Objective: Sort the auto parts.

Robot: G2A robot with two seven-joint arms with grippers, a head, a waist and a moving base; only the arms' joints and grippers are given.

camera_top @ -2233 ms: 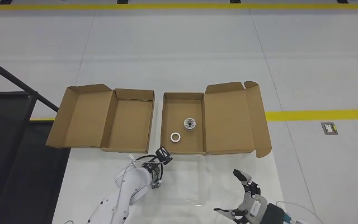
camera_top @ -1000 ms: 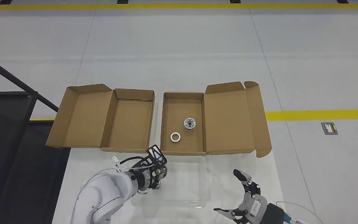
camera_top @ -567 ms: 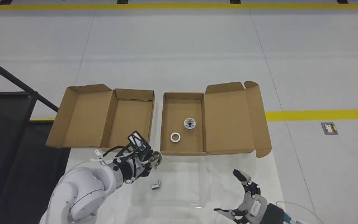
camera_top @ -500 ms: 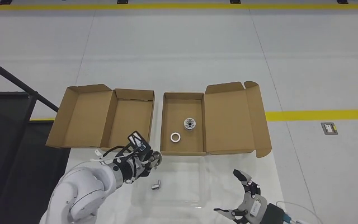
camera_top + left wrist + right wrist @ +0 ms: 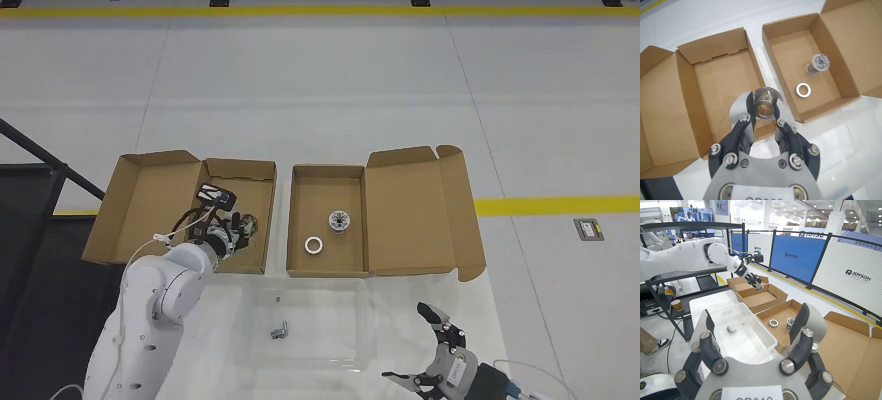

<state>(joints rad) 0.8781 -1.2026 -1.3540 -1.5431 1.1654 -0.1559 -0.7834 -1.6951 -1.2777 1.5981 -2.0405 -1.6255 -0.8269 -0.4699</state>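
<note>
Holding a flanged metal bushing tight in our left claw above the cardboard box at 9 o'clock from the two-part box, we think dropping it in comes next; our right claw sits open.

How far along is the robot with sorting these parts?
Done: a ring and a hub lie in the right box. In hand: the left fingers hold a flanged bushing over the left box. Left: one small bracket in the tray.

Flanged bushing in left end effector
</note>
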